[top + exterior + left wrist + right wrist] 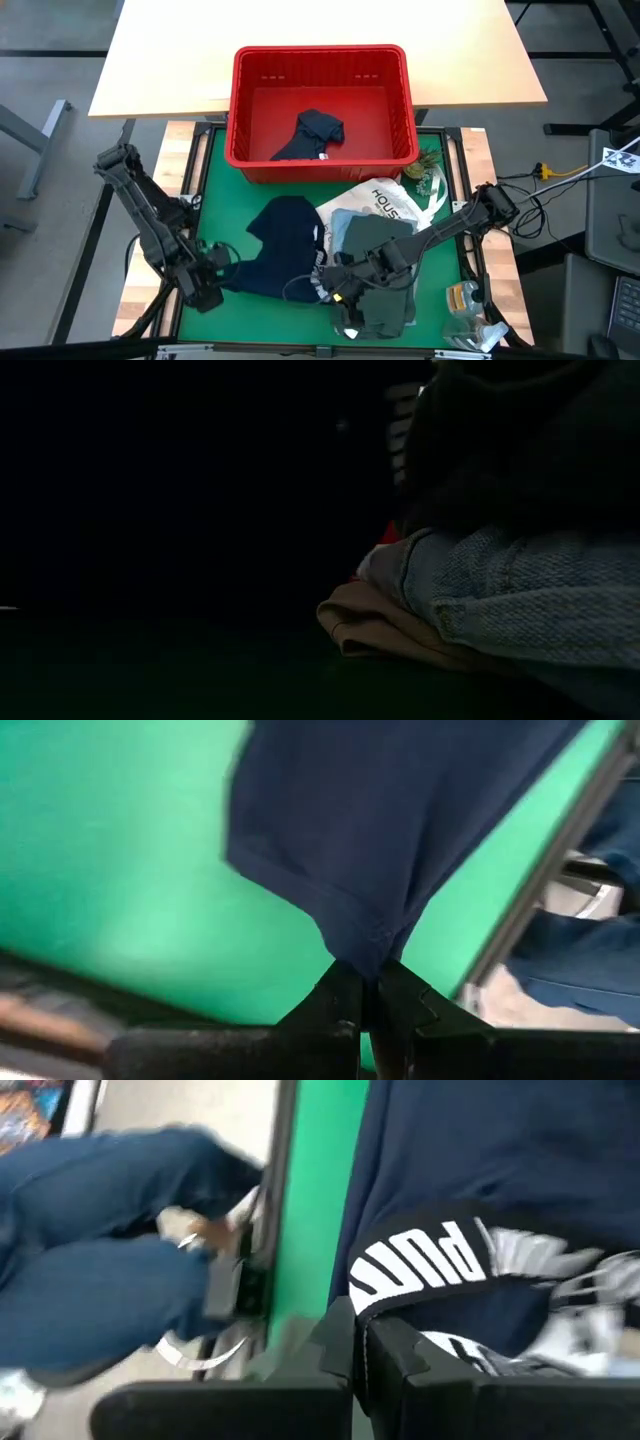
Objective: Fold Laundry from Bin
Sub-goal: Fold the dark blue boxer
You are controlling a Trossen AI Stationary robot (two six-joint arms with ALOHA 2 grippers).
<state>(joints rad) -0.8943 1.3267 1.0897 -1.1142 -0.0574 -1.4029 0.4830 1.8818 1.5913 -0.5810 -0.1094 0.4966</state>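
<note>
Navy shorts [285, 245] hang stretched between my grippers above the green mat [215, 175], below the red bin [320, 60], which holds one dark garment [315, 132]; I judge this the spreading step, next calling for laying them down and letting go. Low down, a beige garment [375, 625] under a light blue one [520, 595] shows. At my left wrist, the left gripper [368, 1000] is pinched tight on a hem corner. At my right wrist, the right gripper [362, 1342] is clamped on the lettered waistband [420, 1265], with a person's legs [110, 1250] beyond the table edge.
</note>
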